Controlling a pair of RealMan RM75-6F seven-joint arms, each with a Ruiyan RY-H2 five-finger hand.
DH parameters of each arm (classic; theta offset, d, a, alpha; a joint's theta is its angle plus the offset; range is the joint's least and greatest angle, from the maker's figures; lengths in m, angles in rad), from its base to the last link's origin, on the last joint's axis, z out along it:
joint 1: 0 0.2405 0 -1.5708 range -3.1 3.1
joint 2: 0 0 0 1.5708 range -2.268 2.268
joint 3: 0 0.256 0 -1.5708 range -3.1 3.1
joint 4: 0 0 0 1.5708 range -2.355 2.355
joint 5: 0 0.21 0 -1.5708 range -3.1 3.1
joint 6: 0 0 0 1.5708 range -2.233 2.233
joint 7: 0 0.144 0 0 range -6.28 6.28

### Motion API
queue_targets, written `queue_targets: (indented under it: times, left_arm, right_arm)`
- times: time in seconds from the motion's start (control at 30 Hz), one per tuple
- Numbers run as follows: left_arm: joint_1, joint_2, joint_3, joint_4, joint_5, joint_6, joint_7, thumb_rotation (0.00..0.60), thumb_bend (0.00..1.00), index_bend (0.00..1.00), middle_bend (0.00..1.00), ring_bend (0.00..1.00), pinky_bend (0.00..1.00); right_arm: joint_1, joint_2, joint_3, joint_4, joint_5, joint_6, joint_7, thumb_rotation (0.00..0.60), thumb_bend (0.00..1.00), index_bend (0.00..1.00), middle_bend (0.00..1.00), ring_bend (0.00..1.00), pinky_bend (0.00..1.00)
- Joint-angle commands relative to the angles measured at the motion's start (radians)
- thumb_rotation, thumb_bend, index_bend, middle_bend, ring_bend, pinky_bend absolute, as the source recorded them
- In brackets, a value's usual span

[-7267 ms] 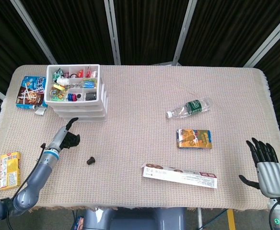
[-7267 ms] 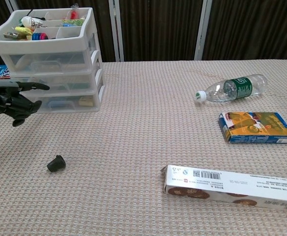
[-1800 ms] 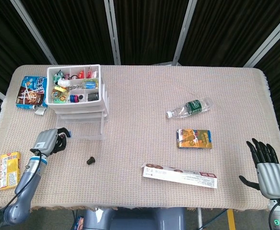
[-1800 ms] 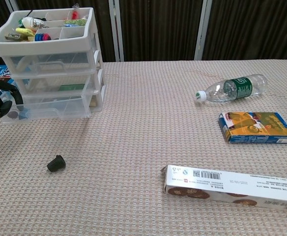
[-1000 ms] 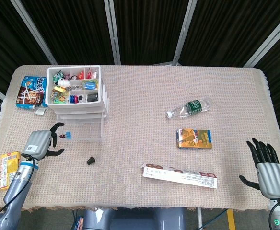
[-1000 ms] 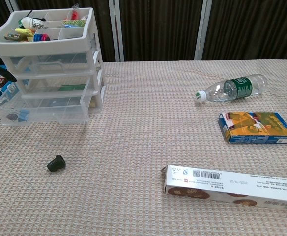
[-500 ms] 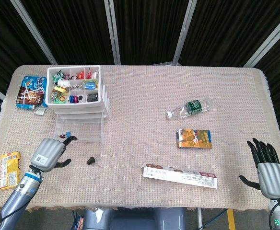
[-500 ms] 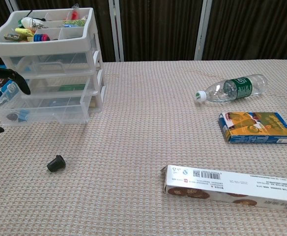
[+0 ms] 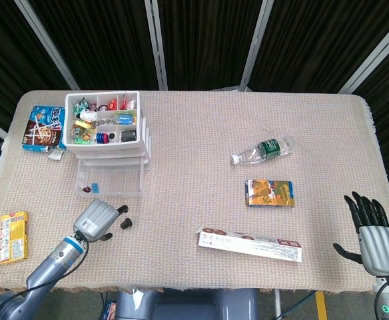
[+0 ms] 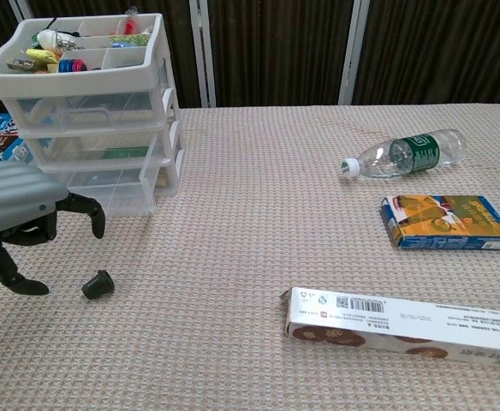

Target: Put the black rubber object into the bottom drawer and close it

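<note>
The black rubber object (image 9: 124, 223) (image 10: 98, 284) lies on the woven cloth in front of the white drawer unit (image 9: 106, 127) (image 10: 87, 86). The unit's clear middle drawer (image 9: 110, 181) (image 10: 106, 194) is pulled out, with a few small items inside. My left hand (image 9: 98, 219) (image 10: 23, 214) hovers just left of the black object with its fingers spread, holding nothing; a fingertip is close above the object. At the table's near right corner my right hand (image 9: 374, 231) stays open and empty.
A plastic bottle (image 9: 262, 149) (image 10: 408, 153), an orange-blue box (image 9: 270, 193) (image 10: 449, 222) and a long biscuit box (image 9: 250, 244) (image 10: 404, 326) lie to the right. A cookie pack (image 9: 42, 128) and a yellow packet (image 9: 13, 236) lie on the left side.
My left hand has left the pulled-out drawer's front and moved right and nearer, ending beside the black object. The drawer stays open; the right hand is still.
</note>
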Motion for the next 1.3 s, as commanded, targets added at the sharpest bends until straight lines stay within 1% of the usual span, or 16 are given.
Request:
queue_targets:
  times: [0.03,0.1,0.23,0.3,0.53,0.83,1.07,1.2,1.3]
  left_arm:
    - [-0.027,-0.037,-0.002,0.043,0.007,-0.025,0.036,0.600,0.10,0.31,1.00,0.92,0.81]
    - [-0.038,-0.054,-0.001,0.070,0.020,-0.035,0.045,0.600,0.07,0.31,1.00,0.92,0.81]
    - [-0.061,-0.071,0.019,0.138,0.093,-0.045,0.062,0.600,0.05,0.30,1.00,0.92,0.81]
    - [-0.066,-0.074,0.031,0.170,0.131,-0.041,0.033,0.600,0.05,0.29,1.00,0.92,0.81]
    - [-0.082,-0.078,0.057,0.243,0.207,-0.048,-0.080,0.600,0.05,0.29,1.00,0.92,0.81]
    - [-0.097,-0.103,0.069,0.316,0.258,-0.047,-0.143,0.600,0.05,0.30,1.00,0.91,0.80]
    - [-0.099,-0.138,0.067,0.364,0.266,-0.046,-0.159,0.600,0.06,0.38,1.00,0.91,0.80]
    - [-0.100,-0.152,0.064,0.375,0.265,-0.048,-0.164,0.600,0.08,0.42,1.00,0.91,0.80]
    - [-0.099,-0.159,0.066,0.381,0.266,-0.049,-0.159,0.600,0.12,0.47,1.00,0.91,0.80]
  right_arm:
    - [0.000,0.000,0.000,0.000,0.000,0.000,0.001,0.600,0.02,0.05,0.00,0.00,0.00]
    - [0.000,0.001,0.000,0.001,0.000,-0.001,0.001,0.600,0.02,0.05,0.00,0.00,0.00]
    - [0.000,0.000,0.001,0.003,0.000,0.001,0.001,0.600,0.02,0.05,0.00,0.00,0.00]
    - [0.000,0.000,0.001,0.004,0.001,0.001,0.001,0.600,0.02,0.05,0.00,0.00,0.00]
    - [0.000,0.000,0.000,0.002,-0.001,0.001,-0.002,0.600,0.02,0.05,0.00,0.00,0.00]
    - [0.000,-0.002,0.002,0.001,0.002,0.001,-0.005,0.600,0.01,0.05,0.00,0.00,0.00]
    - [0.001,-0.001,0.003,0.003,0.002,0.001,-0.003,0.600,0.02,0.05,0.00,0.00,0.00]
    - [0.000,-0.001,0.002,0.004,0.002,0.001,-0.001,0.600,0.02,0.05,0.00,0.00,0.00]
    - [0.000,0.000,0.003,0.004,0.003,0.002,0.000,0.600,0.02,0.05,0.00,0.00,0.00]
